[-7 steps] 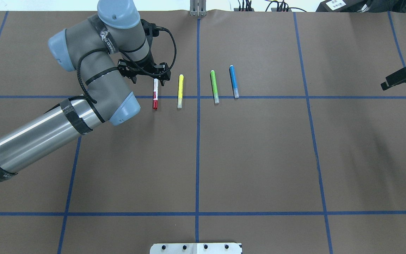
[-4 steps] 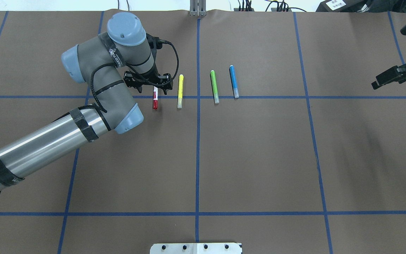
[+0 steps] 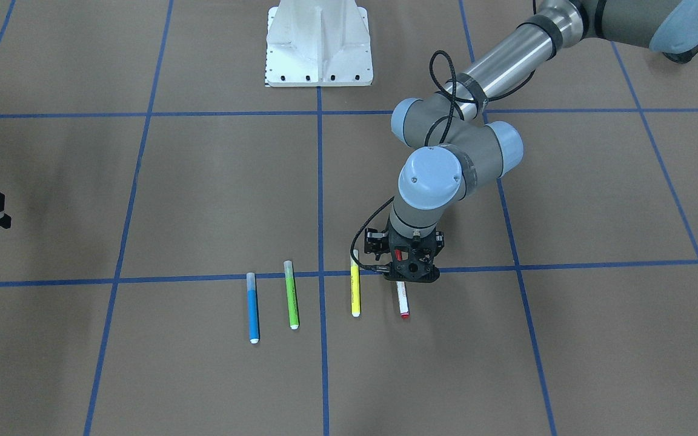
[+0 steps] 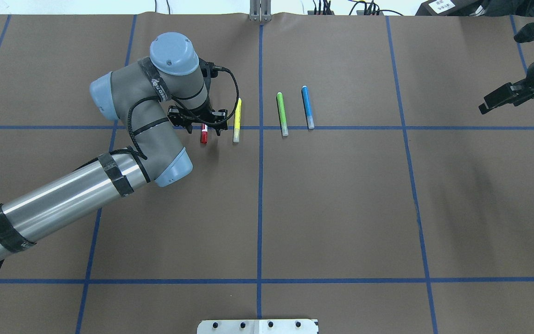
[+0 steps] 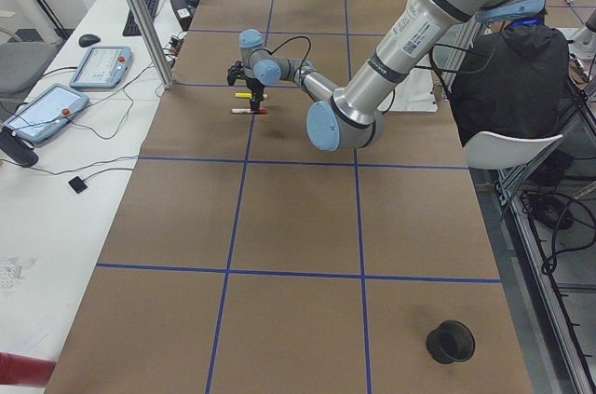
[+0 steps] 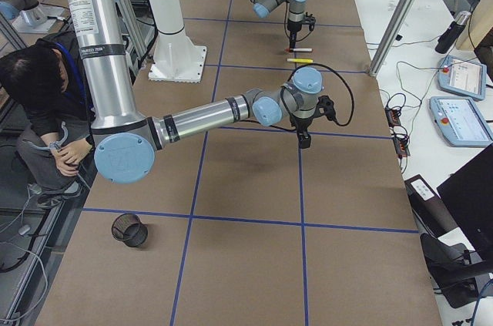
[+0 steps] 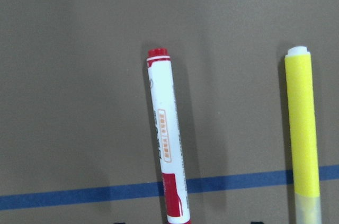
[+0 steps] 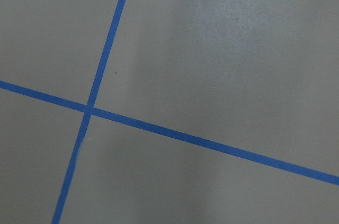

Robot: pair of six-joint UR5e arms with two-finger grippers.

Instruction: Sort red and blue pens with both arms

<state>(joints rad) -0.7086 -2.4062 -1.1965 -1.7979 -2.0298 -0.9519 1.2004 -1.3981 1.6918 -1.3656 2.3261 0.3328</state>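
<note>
Straddling the slim, glossy red-capped marker [image 4: 203, 136] upper left, left gripper [image 4: 203, 126] fingers spread, empty; barrel mostly hidden; right gripper [image 4: 486, 106] spread wide.

Narrow lanes only between red-capped marker [image 3: 403, 300], yellow pen [image 3: 355, 290], green pen [image 3: 291, 297] and blue pen [image 3: 252, 312]; parallel, none touching. Open tabletop [image 3: 567, 351] beyond marker on robot's left.

White red-capped marker [image 3: 403, 300] lying flat; blue pen [image 3: 253, 315] flat, parallel, well apart.
</note>
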